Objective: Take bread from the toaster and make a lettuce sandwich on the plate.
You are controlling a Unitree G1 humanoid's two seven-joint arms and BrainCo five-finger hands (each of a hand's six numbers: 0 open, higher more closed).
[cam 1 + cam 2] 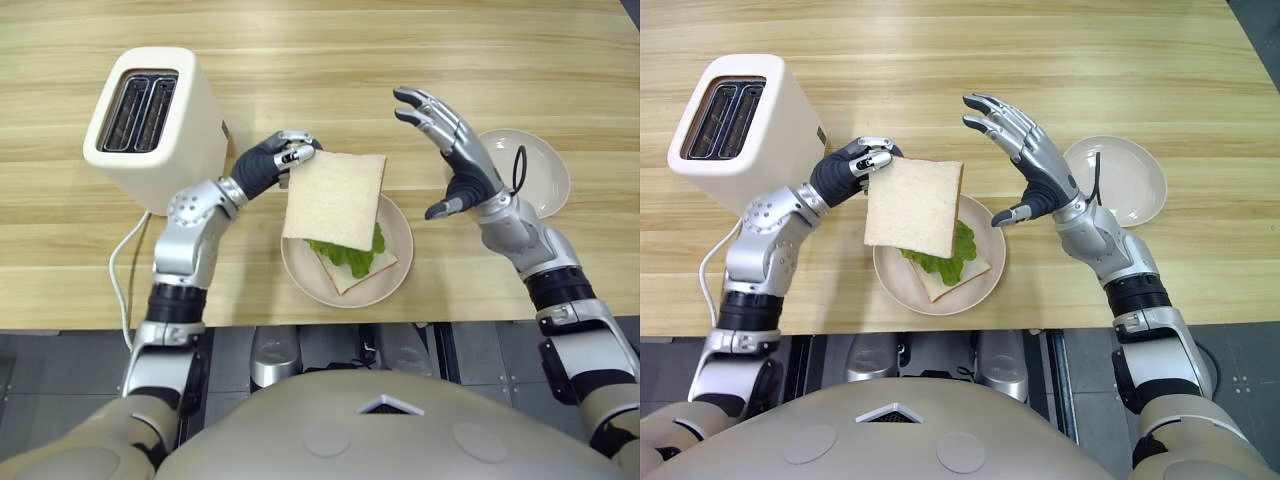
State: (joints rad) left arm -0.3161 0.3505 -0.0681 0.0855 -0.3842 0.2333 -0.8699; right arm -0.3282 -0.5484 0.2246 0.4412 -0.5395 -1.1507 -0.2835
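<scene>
A cream toaster (160, 115) stands at the left of the wooden table, both slots dark. My left hand (278, 160) is shut on the upper left corner of a white bread slice (334, 200), holding it tilted above the beige plate (396, 275). On that plate lies a second bread slice (355, 275) with green lettuce (347, 252) on top, partly hidden by the held slice. My right hand (450, 150) is raised to the right of the plate, open and holding nothing.
A second, smaller plate (545, 170) sits at the right behind my right wrist. The toaster's white cord (120, 275) trails down to the table's front edge. Bare wooden tabletop stretches across the back.
</scene>
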